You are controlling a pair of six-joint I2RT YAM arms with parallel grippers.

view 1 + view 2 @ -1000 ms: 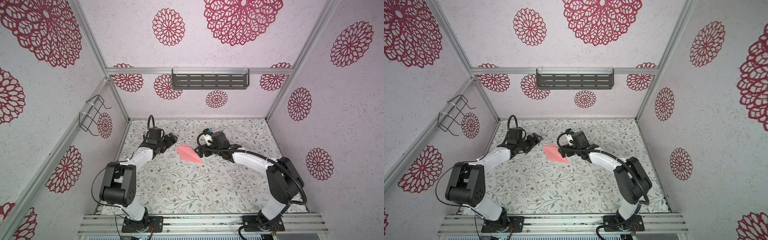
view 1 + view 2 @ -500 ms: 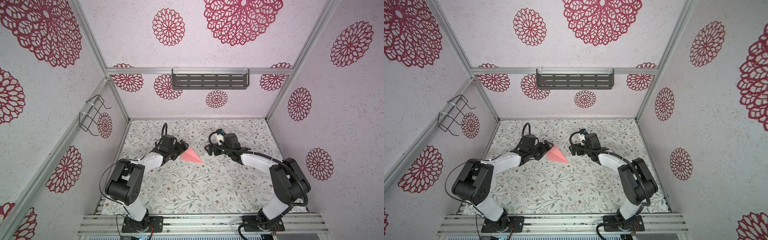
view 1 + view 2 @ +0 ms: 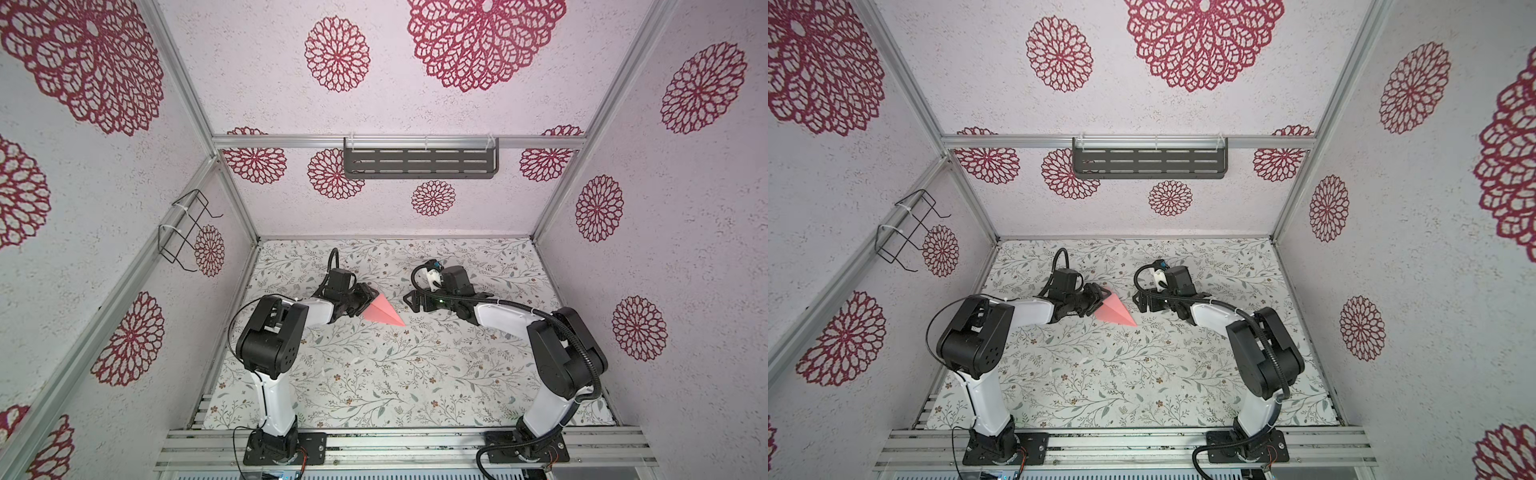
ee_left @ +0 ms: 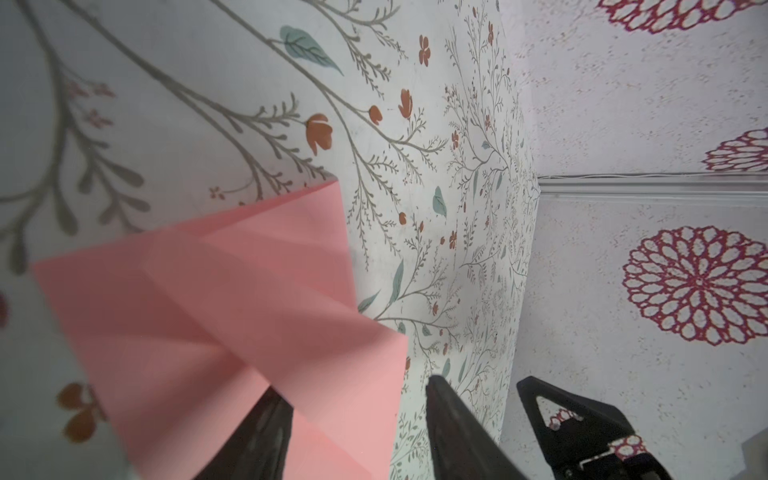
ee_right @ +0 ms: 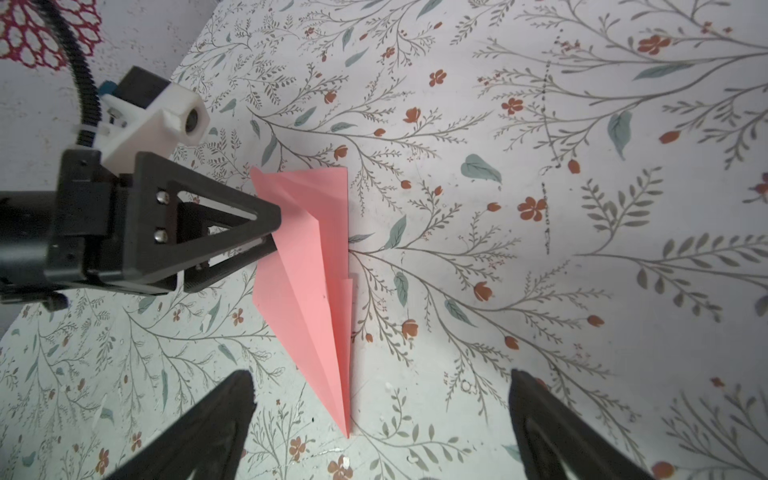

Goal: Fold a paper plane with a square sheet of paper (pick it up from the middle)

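Paper plane (image 3: 380, 312): salmon-pink dart, lay on the floral surface (image 3: 374, 382). Left hand (image 5: 274, 232): stood partly closed about the plane's wide tail; grip seemingly incomplete. Right hand (image 3: 409, 302): gaped wide near the plane's nose, not touching.

A: Front half of the desk (image 3: 374, 374) lies bare, plenty of passage there!
B: Tighter further back: the paper plane (image 3: 382, 313) blocks the middle, left gripper (image 3: 368, 299) crowding its wide end, right gripper (image 3: 409, 302) just beside its nose, jaws spread wide.
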